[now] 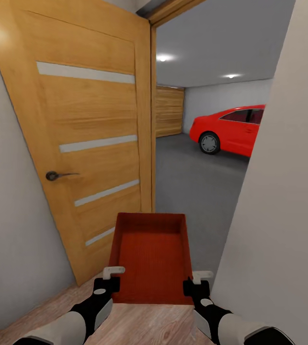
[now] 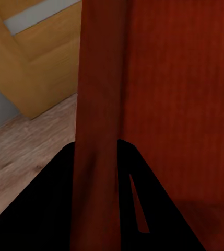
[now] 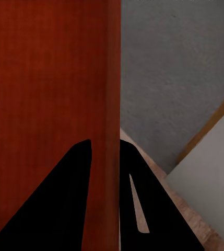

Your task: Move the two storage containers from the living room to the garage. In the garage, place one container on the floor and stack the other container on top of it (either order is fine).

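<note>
Head view: one container (image 1: 151,258) at 12 o'clock, left end effector (image 1: 109,279) and right end effector (image 1: 198,282) each clamping a side wall; one car (image 1: 233,129) at 1 o'clock.

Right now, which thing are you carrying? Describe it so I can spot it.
Look at the open wooden door leading to the garage. Just before its threshold, the storage container hangs between the left gripper and right gripper. It is an orange-red open bin, duller than the red car.
</note>
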### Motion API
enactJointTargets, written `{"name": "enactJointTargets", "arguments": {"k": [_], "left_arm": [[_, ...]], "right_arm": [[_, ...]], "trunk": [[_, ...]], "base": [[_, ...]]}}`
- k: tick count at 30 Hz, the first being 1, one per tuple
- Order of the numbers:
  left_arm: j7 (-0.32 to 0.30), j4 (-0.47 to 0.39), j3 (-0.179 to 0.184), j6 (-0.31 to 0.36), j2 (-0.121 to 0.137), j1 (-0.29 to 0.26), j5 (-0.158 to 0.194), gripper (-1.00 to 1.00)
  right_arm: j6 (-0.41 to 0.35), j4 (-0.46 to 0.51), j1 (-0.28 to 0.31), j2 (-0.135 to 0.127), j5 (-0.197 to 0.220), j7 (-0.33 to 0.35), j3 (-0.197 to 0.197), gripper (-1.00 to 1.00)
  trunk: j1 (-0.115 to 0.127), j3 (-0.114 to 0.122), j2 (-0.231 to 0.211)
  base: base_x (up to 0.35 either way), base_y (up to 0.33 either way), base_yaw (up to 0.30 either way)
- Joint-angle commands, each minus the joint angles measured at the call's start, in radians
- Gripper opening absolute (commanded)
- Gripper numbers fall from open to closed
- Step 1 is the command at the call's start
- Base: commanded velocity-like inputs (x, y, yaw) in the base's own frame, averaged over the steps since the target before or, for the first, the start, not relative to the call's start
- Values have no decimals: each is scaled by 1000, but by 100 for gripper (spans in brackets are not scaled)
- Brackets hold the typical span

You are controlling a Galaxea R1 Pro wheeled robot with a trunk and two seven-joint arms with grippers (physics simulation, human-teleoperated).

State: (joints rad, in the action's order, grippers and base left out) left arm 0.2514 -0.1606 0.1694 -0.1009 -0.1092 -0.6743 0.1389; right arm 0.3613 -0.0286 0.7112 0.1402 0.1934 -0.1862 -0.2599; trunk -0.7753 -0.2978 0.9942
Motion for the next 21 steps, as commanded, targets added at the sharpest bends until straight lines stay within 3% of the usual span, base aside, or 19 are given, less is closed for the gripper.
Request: {"name": "enactJointTargets", "arguments": {"k": [1, 13, 21], "left_arm": [[8, -5, -42, 1, 86, -2, 93, -100], [8, -5, -42, 1, 85, -2, 93, -100], [8, -5, -42, 1, 85, -2, 93, -100]], "right_arm": [[-2, -2, 1, -13, -21, 2, 36, -100], [-2, -2, 1, -12, -20, 2, 36, -100], [-2, -1, 1, -13, -19, 1, 36, -100]], "trunk": [[-1, -1, 1], [-1, -1, 1], [-1, -1, 1]], "base": [[291, 205, -62], [291, 205, -22], [292, 205, -262]]}}
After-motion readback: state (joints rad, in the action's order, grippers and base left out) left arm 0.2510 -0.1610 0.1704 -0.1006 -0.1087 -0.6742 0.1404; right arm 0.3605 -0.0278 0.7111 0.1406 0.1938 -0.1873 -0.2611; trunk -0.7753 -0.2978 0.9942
